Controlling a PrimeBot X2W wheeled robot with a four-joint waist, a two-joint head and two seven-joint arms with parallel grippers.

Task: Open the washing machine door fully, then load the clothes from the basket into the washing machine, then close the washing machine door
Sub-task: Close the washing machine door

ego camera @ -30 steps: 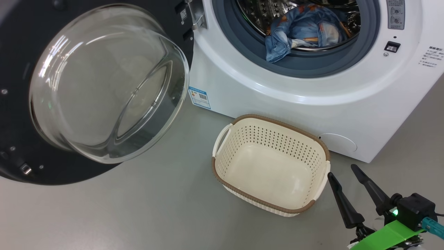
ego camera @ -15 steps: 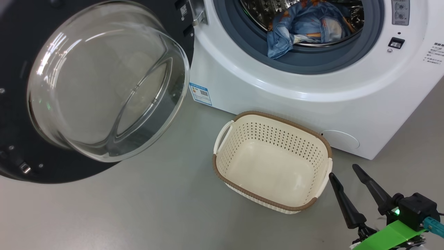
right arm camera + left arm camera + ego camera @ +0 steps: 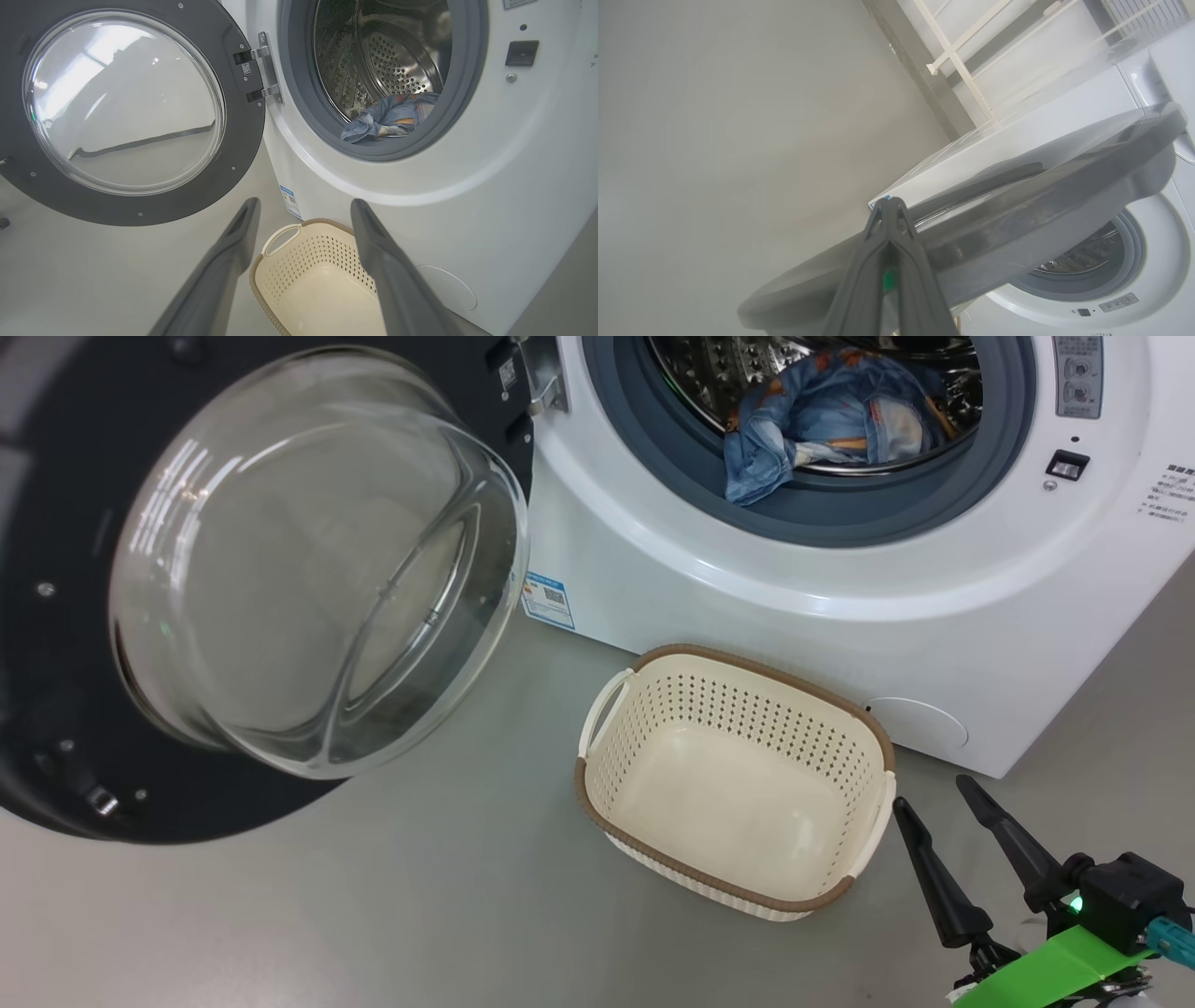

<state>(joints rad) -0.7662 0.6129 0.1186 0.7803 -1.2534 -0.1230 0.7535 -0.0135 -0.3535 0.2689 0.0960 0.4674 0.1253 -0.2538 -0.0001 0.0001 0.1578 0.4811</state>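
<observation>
**Clerk:** Head view, item by item?
**Checker:** Washing machine door (image 3: 56,709): swung wide to the left, glass bowl (image 3: 308,569) bulging toward the camera. Washing machine (image 3: 747,579): mouth uncovered. Clothes (image 3: 822,420): inside the steel drum (image 3: 700,373), with one blue fold draped over the lip onto the grey gasket (image 3: 840,513). Basket (image 3: 747,709): on the floor (image 3: 373,915) just in front of the machine, nothing in it. Right pincer (image 3: 934,793): spread, holding nothing, near the basket's right end.
**Clerk:** Left wrist view?
**Checker:** Left pincer (image 3: 889,205): fingers pressed together, pinching nothing, tip just beside the door's outer side. Touching or apart, cannot tell.
**Clerk:** Right wrist view?
**Checker:** Spread fingers framing the basket. Hinge (image 3: 266,67) plain. Clothes low at the drum's front.
**Clerk:** Stage?
**Checker:** Loading looks done. Closing the door remains, likely by a push from the left pincer.
**Clerk:** Hazards?
**Checker:** One: the draped fold may be trapped between glass and gasket, so the latch fails. Two: a narrow tip on glossy curved plastic may slip off mid-push, leaving the door ajar. Three: whether the door's lower edge clears the basket cannot be judged. If it does not, the basket gets shoved.
</observation>
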